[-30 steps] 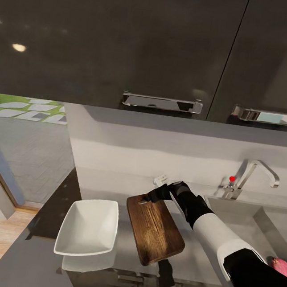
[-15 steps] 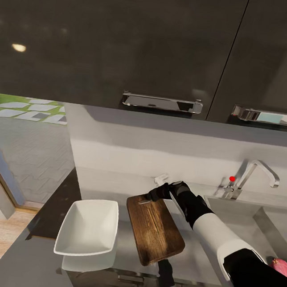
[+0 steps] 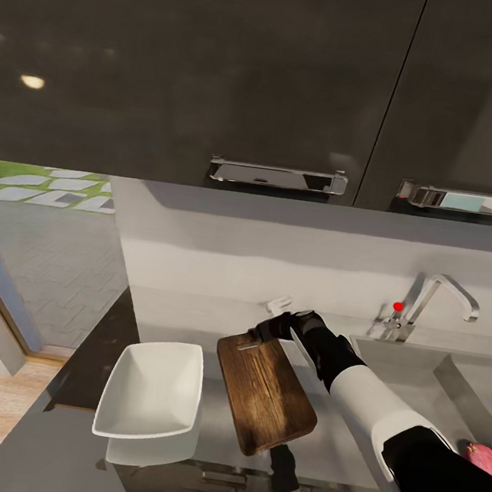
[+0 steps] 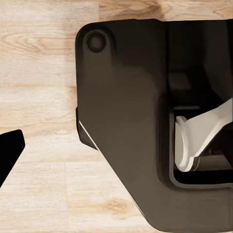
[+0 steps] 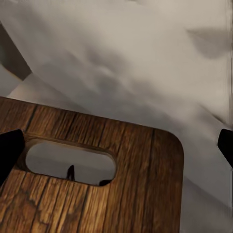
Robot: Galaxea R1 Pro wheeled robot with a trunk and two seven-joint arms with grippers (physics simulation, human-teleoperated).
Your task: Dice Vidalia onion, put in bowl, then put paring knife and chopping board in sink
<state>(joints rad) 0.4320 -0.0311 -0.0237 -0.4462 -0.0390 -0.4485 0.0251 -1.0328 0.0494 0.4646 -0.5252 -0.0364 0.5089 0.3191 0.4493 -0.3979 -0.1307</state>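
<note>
The dark brown chopping board (image 3: 264, 395) lies on the grey countertop (image 3: 191, 320), with its slot handle (image 5: 70, 162) at the far end. My right gripper (image 3: 253, 338) hangs open just over that slotted end (image 5: 116, 145), its fingertips (image 5: 9, 150) spread wide and holding nothing. To the board's left sits the white square bowl (image 3: 153, 390), empty. The pinkish Vidalia onion (image 3: 481, 456) rests in the sink (image 3: 409, 360) at the right edge, partly behind my right arm. The paring knife is out of view. My left gripper (image 4: 116, 153) hangs over the wooden floor beside the robot's dark base, open.
A chrome tap (image 3: 441, 299) with a red knob (image 3: 398, 306) stands behind the sink. Dark wall cabinets (image 3: 221, 74) hang low over the counter. A small white object (image 3: 275, 307) lies by the back wall. The counter ends left of the bowl at a doorway (image 3: 36, 266).
</note>
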